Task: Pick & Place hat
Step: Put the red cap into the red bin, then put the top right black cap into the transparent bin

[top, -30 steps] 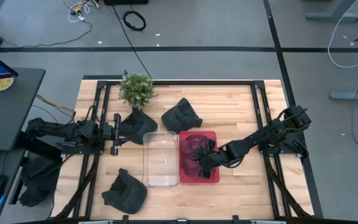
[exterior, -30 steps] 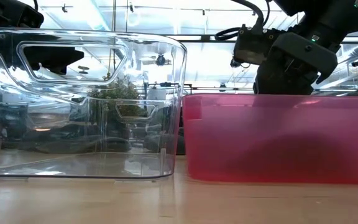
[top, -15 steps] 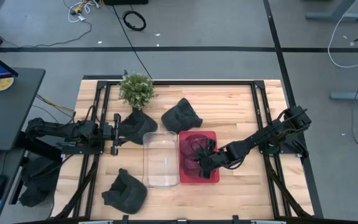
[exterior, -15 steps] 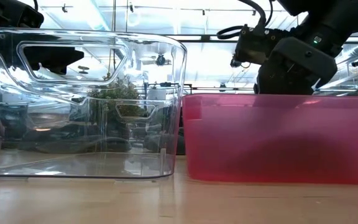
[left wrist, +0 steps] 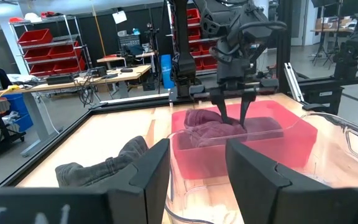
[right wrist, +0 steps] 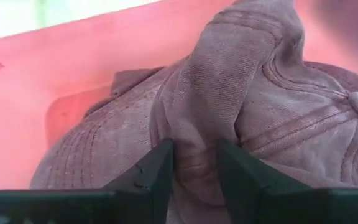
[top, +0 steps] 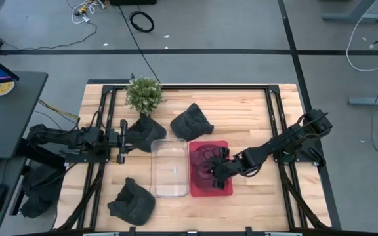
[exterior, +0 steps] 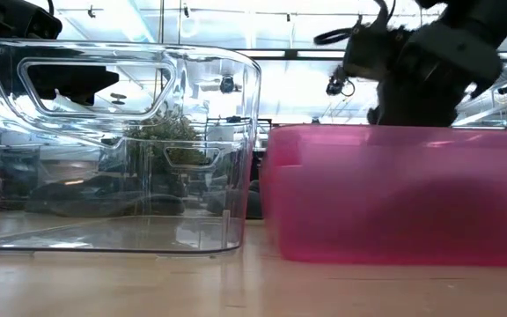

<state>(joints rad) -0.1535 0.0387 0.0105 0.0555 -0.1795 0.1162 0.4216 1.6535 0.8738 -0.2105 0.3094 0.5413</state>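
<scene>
Wooden table [top: 241,118] with clear box [top: 169,169] beside pink box [top: 223,187] | hat [right wrist: 241,106] lies inside pink box | right gripper [left wrist: 234,117] over hat, fingers parted, a fold between them | left gripper [top: 121,139] part open, near plant [top: 143,94]

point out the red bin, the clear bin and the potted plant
red bin [top: 227,189]: high view, its right rim
clear bin [top: 169,170]: high view, its bare floor
potted plant [top: 144,94]: high view, its leaves
</scene>
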